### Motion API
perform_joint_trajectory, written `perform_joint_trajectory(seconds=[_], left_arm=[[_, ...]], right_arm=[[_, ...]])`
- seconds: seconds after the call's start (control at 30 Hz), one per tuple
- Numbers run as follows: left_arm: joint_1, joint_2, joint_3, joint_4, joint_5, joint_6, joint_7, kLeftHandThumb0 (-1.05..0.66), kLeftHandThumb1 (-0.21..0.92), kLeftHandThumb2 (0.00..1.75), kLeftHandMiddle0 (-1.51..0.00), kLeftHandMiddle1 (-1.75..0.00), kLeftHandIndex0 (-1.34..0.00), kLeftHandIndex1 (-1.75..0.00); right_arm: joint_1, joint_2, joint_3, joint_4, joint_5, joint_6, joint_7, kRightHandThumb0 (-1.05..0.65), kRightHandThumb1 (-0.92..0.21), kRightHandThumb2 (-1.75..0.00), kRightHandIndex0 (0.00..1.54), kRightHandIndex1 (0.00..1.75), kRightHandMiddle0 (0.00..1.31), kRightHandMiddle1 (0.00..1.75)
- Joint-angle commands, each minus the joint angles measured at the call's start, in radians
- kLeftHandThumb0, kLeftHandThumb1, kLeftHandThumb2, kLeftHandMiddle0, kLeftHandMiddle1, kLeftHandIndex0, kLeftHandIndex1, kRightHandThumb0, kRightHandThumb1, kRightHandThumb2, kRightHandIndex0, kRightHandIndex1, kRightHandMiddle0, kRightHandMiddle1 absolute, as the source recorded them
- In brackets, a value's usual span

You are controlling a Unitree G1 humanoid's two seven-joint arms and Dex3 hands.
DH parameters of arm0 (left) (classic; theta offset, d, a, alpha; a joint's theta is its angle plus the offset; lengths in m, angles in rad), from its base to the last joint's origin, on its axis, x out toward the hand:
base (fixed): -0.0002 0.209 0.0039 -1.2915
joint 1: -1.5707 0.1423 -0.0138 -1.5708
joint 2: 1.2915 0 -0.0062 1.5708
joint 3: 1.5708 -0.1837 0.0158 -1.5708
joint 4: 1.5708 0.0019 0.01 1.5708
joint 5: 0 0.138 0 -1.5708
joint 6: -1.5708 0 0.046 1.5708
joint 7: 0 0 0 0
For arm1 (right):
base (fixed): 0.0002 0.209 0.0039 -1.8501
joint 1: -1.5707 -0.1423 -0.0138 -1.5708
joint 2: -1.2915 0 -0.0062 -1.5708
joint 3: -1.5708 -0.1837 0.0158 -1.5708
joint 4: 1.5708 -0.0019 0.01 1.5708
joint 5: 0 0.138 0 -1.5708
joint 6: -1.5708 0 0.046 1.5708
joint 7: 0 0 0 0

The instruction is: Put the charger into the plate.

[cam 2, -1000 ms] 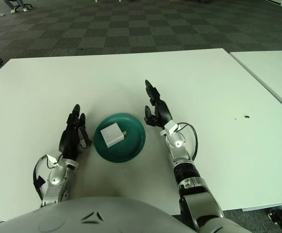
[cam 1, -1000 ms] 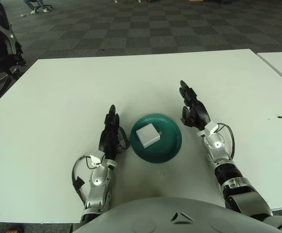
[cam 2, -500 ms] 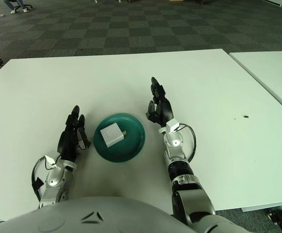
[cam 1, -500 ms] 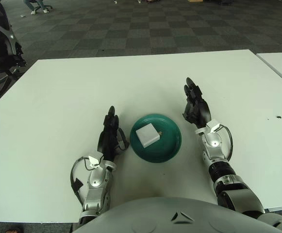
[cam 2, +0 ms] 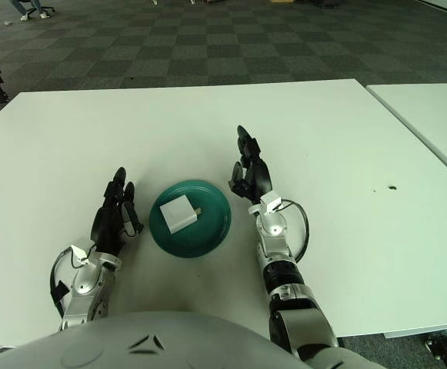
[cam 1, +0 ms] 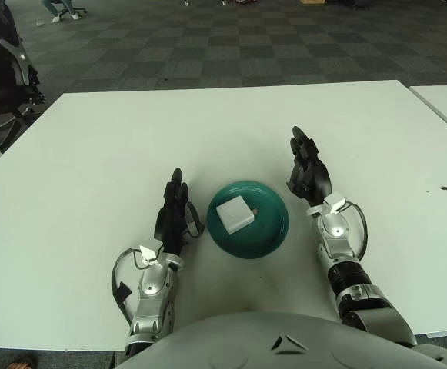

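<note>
White square charger (cam 1: 235, 214) lying inside round teal plate (cam 1: 273, 233) on white tabletop (cam 1: 100, 146); left hand (cam 1: 174, 213) and right hand (cam 1: 308, 171) flanking plate, fingers extended, grasping nothing.

The desk (cam 1: 92, 154) runs out of view at the left and right edges, and the middle of its near edge is hidden behind the robot's grey torso (cam 1: 285, 342). A second white surface (cam 2: 431, 115) at the far right is cut off by the edge. A small dark mark (cam 1: 442, 185) near the desk's right edge is too small to identify. Whether the right hand (cam 1: 308, 171) touches the desk cannot be told.
</note>
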Motion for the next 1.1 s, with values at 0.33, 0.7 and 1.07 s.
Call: perform_joint_trajectory(seconds=[0.33, 0.7, 1.07], left_arm=[[0.009, 0.007, 0.009, 0.014, 0.024, 0.023, 0.008, -0.99, 0.92, 1.13, 0.0, 0.0, 0.0, -0.05], [0.009, 0.014, 0.014, 0.021, 0.07, 0.016, 0.027, -1.0, 0.92, 1.11, 0.0, 0.0, 0.0, -0.06], [0.002, 0.016, 0.016, 0.034, 0.083, 0.017, 0.027, -1.0, 0.92, 1.12, 0.0, 0.0, 0.0, -0.07]], right_arm=[[0.203, 0.083, -0.007, -0.084, 0.029, 0.226, -0.031, -0.95, -0.92, -1.01, 0.0, 0.0, 0.0, 0.12], [0.312, 0.089, 0.008, -0.38, 0.021, 0.575, -0.072, -1.02, -0.92, -1.02, 0.0, 0.0, 0.0, 0.18], [0.291, 0.105, -0.012, -0.41, 0.02, 0.71, -0.114, -1.05, -0.92, -0.99, 0.0, 0.0, 0.0, 0.11]])
